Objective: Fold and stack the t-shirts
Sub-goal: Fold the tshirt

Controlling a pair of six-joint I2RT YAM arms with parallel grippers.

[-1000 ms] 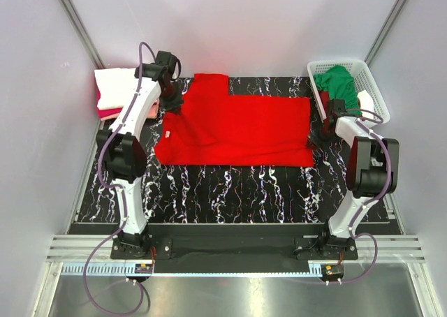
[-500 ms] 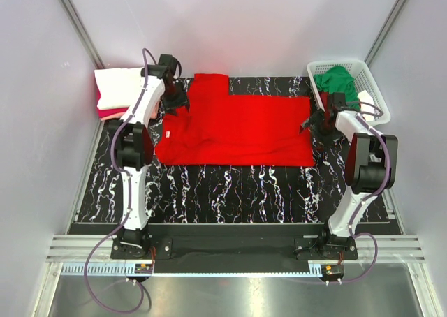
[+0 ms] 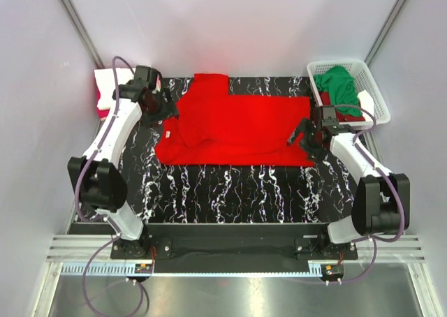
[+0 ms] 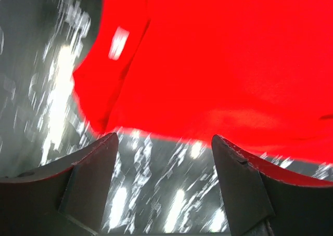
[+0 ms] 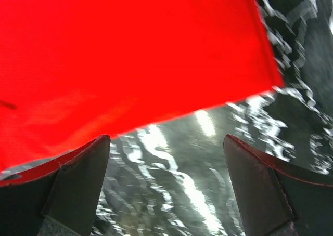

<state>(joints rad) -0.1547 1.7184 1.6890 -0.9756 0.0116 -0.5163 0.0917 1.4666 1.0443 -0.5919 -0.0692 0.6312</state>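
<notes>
We now sit nearer along the red t-shirt's (image 3: pixel 234 130) ends than before.
Our left gripper (image 3: pixel 167 112) and right gripper (image 3: pixel 302 137) gape empty over its side edges; the table (image 3: pixel 230 191) stretches nearer.

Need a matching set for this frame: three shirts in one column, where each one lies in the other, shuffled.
Shirts:
1. red t-shirt
2. green t-shirt
3. white t-shirt

Places:
A. folded, at the far left corner of the table
B. inside the white basket at the far right
C. spread flat between the two arms

Pairs: 1-C, 2-B, 3-A
</notes>
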